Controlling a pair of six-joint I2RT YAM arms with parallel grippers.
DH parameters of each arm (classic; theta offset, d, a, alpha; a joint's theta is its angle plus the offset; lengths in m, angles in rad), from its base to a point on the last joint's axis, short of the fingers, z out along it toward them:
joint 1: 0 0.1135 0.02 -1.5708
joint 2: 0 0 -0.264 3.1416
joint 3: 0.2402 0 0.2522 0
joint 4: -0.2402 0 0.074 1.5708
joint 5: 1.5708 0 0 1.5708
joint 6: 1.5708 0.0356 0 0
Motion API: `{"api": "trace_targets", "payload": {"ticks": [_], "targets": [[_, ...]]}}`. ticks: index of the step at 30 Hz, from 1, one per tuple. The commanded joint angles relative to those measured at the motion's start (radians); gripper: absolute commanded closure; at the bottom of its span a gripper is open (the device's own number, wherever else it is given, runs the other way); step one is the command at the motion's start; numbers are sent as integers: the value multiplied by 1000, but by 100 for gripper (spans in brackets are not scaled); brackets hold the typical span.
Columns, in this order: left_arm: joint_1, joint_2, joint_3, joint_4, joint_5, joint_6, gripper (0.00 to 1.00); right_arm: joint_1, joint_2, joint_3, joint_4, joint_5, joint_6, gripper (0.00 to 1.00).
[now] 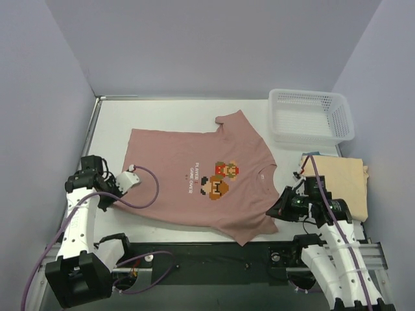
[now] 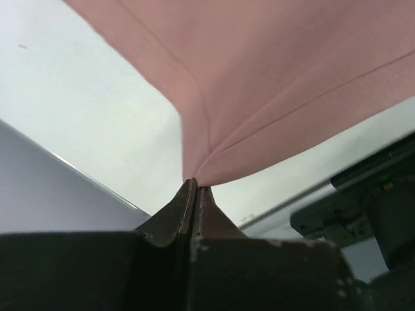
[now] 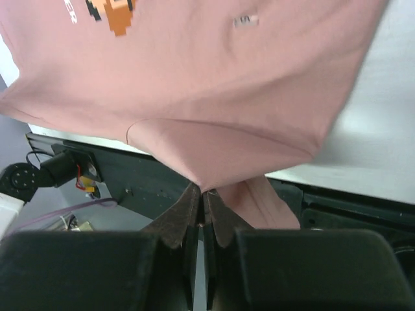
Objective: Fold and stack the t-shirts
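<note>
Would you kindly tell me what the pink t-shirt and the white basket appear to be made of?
The pink t-shirt looks like soft, matte knit cloth, perhaps cotton: it drapes and puckers, and stitched hems show in the wrist views. The white basket looks like stiff moulded plastic: its walls are regular open mesh.

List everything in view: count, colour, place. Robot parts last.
pink t-shirt: 1, dusty pink with a pixel-art print, spread out mid-table
tan t-shirt: 1, pale tan-yellow, folded, right edge of the table, on the near side of the basket
basket: 1, white plastic mesh, far right of the table
table: 1, white, under everything
left gripper: 1, dark fingers, shut on the pink t-shirt's near-left corner
right gripper: 1, dark fingers, shut on the pink t-shirt's near-right edge
</note>
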Motion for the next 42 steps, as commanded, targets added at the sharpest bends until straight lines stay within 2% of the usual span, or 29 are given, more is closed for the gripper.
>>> {"api": "trace_targets", "payload": {"ticks": [1, 4, 8, 11, 17, 23, 33, 34, 36, 38, 40, 42], "targets": [[-1, -3, 72, 218, 104, -108, 100, 6, 182, 74, 195, 40, -12, 100], [-33, 44, 40, 389, 147, -149, 100, -9, 365, 95, 360, 97, -61, 100], [-109, 176, 54, 557, 75, -242, 100, -12, 613, 181, 526, 124, -103, 100], [-110, 259, 86, 661, 38, -277, 100, -14, 765, 268, 553, 120, -136, 100], [-118, 409, 161, 679, 17, -278, 100, -27, 871, 342, 565, 164, -212, 100], [-109, 466, 157, 740, -40, -254, 100, -27, 953, 414, 553, 195, -236, 100], [-110, 524, 155, 752, -23, -260, 100, -12, 1016, 472, 531, 229, -265, 100], [-112, 524, 155, 755, -28, -263, 96, -9, 1022, 477, 530, 235, -268, 100], [-112, 527, 155, 784, -43, -284, 75, 2, 1028, 491, 527, 252, -279, 100], [-107, 538, 167, 836, -90, -352, 63, 17, 1033, 505, 522, 273, -285, 95], [-93, 576, 202, 890, -165, -451, 51, 26, 1033, 520, 522, 302, -276, 74], [-58, 616, 306, 887, -218, -542, 47, 26, 1016, 543, 510, 341, -244, 61]]}}
